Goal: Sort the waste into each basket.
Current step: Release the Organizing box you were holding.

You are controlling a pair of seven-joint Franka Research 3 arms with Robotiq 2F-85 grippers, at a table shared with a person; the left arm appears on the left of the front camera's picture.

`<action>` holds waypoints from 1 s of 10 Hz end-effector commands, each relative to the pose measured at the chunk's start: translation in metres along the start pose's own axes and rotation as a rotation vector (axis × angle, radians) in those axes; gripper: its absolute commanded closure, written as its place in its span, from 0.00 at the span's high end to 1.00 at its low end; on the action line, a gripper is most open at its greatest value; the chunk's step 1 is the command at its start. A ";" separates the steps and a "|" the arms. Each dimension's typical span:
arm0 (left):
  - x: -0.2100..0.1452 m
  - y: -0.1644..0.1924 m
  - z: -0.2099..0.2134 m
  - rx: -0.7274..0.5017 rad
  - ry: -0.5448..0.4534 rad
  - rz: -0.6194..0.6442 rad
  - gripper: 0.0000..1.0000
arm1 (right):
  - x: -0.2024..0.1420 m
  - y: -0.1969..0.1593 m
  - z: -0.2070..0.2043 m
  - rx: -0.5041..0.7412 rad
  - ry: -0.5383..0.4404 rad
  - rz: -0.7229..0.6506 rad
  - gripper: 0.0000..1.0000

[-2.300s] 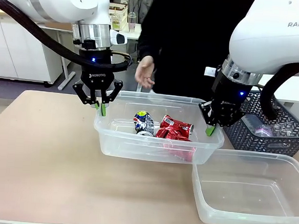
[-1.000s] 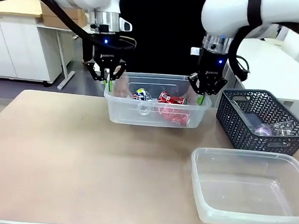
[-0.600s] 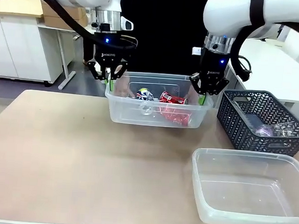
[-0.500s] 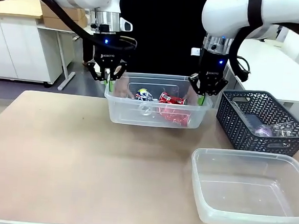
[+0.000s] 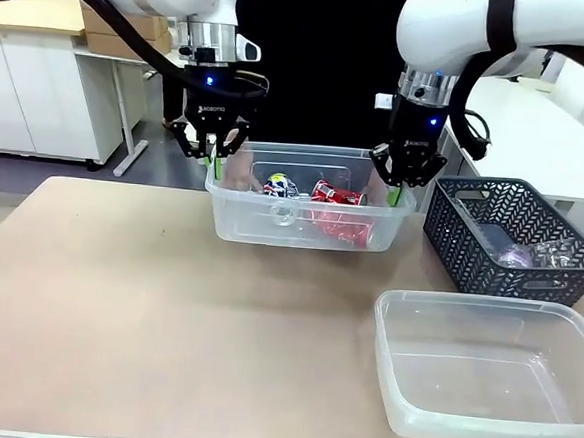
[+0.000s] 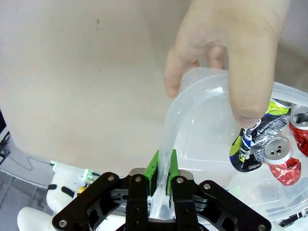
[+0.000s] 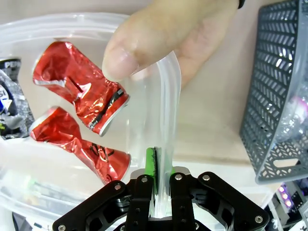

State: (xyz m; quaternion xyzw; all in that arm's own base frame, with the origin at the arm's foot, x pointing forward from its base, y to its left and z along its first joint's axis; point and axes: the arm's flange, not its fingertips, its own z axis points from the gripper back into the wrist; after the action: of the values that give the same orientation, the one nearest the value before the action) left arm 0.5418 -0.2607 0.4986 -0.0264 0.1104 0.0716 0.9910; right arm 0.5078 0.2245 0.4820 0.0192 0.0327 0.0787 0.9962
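Note:
A small clear tub [image 5: 302,225] is held in the air over the table's far side with a crushed blue-and-white can [image 5: 279,186] and crushed red cans [image 5: 339,197] inside. My left gripper [image 5: 209,159] is shut on the tub's left rim; in the left wrist view its green pads [image 6: 155,166] pinch the rim [image 6: 168,139]. At the other end my right gripper [image 5: 395,194] is shut on the right rim [image 7: 166,120]. A person's hand [image 6: 226,62] grips the rim near the left gripper [image 6: 162,168], and another hand [image 7: 178,33] pinches it above the right gripper [image 7: 161,166].
A dark lattice basket [image 5: 470,252] with clear plastic waste [image 5: 530,254] stands at the right. A larger clear tub [image 5: 391,386] sits near the front right edge. The left and middle of the tabletop are bare wood.
Since the earliest frame both arms have carried the tub away to the table's far side. Over the last second it has stayed put.

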 end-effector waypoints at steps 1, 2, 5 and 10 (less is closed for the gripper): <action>0.000 0.000 0.000 0.000 0.000 0.000 0.28 | 0.000 0.000 0.000 0.000 0.000 0.000 0.05; -0.002 -0.003 0.009 -0.004 -0.034 -0.043 0.66 | -0.016 -0.017 0.015 0.078 -0.076 0.013 0.63; -0.022 0.013 0.036 -0.079 -0.105 -0.122 1.00 | -0.041 -0.038 0.040 0.126 -0.185 -0.045 0.68; -0.051 0.027 0.037 -0.146 -0.137 -0.222 1.00 | -0.051 -0.039 0.045 0.162 -0.257 -0.095 1.00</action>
State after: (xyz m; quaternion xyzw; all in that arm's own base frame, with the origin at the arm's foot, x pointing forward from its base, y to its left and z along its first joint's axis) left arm 0.5022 -0.2435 0.5608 -0.0925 0.0308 -0.0108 0.9952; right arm 0.4691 0.1761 0.5377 0.0958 -0.0797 0.0204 0.9920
